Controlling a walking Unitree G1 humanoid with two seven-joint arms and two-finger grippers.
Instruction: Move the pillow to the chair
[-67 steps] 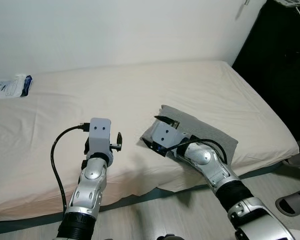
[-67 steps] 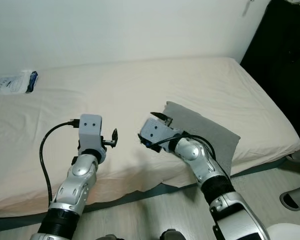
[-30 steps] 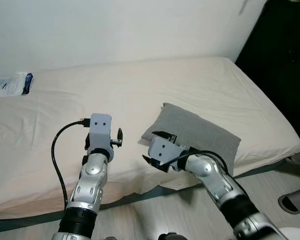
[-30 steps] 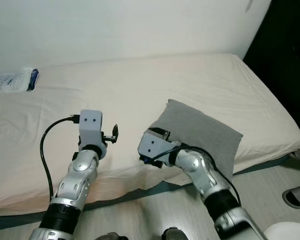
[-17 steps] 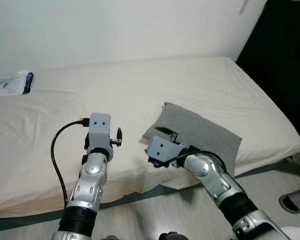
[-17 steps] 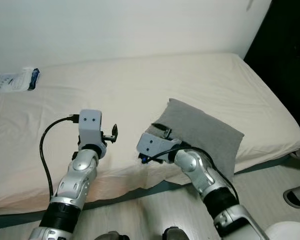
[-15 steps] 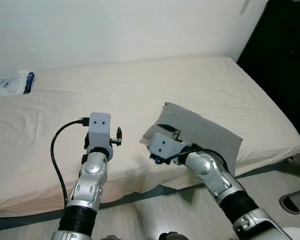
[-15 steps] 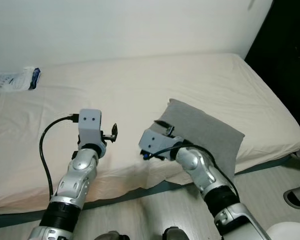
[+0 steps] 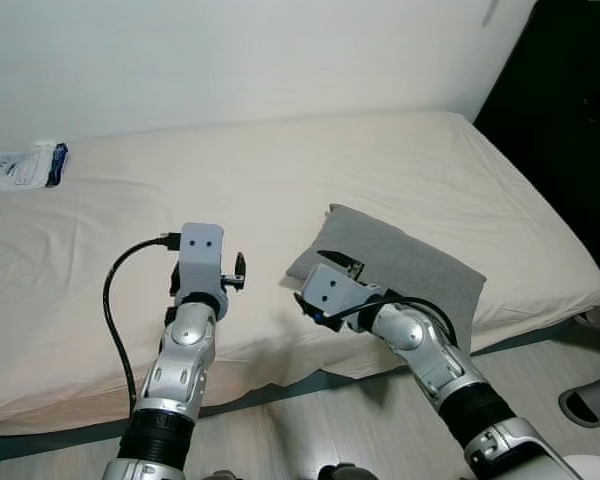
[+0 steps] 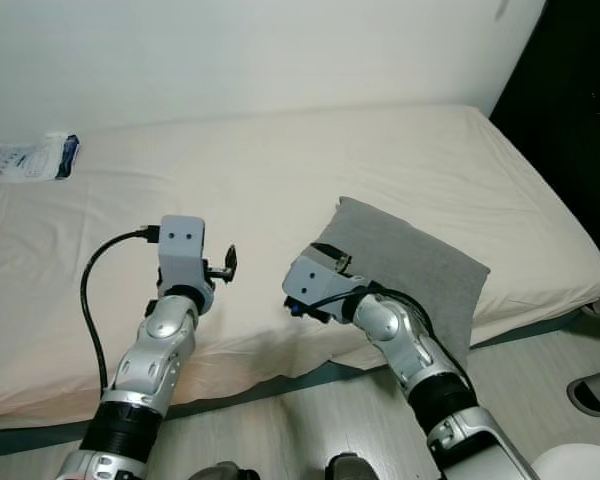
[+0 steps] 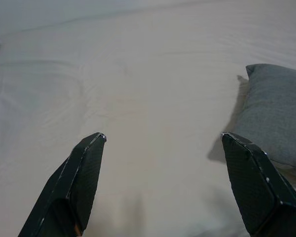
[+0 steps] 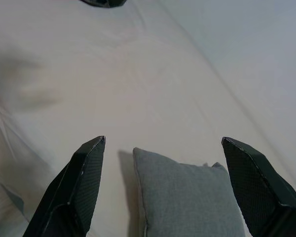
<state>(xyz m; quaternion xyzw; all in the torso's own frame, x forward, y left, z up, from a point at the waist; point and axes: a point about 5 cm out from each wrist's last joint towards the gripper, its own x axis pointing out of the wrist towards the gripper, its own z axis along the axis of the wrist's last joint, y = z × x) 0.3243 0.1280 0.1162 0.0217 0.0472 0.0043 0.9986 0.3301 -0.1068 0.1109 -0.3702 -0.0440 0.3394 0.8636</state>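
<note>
Far from the grey fabric pillow [image 9: 400,268], at the wall edge of the cream-sheeted bed [image 9: 110,230], lies a white-and-blue plastic packet [image 9: 22,168]. Nearer the pillow, the left claw [image 11: 167,190] hovers over bare sheet with its black fingers [image 11: 79,182] spread wide and nothing between them; the pillow's corner sits just beside one finger in the left wrist view, apart from it.

The pillow itself rests flat on the bed, close to the front edge and toward the corner by the dark furniture [image 9: 560,120]. The right claw [image 12: 165,190] is at the pillow's near corner — its fingers [image 12: 84,182] stand wide apart, framing that corner without gripping it. From the head views I cannot tell whether a fingertip touches the fabric.

My reading is that the grasp is only being lined up, so most of the task remains, and only the edge of a white chair is in sight.

Risks from here: closing on just the thin corner could pinch a fold of cover that slips out once the pillow's weight hangs from it. Pressing down too low could catch the bedsheet along with the pillow and drag it — the sheet is already loose and wrinkled near the front edge. A nudge outward might tip the pillow off the bed toward the grey slipper [image 9: 587,400] on the floor.
</note>
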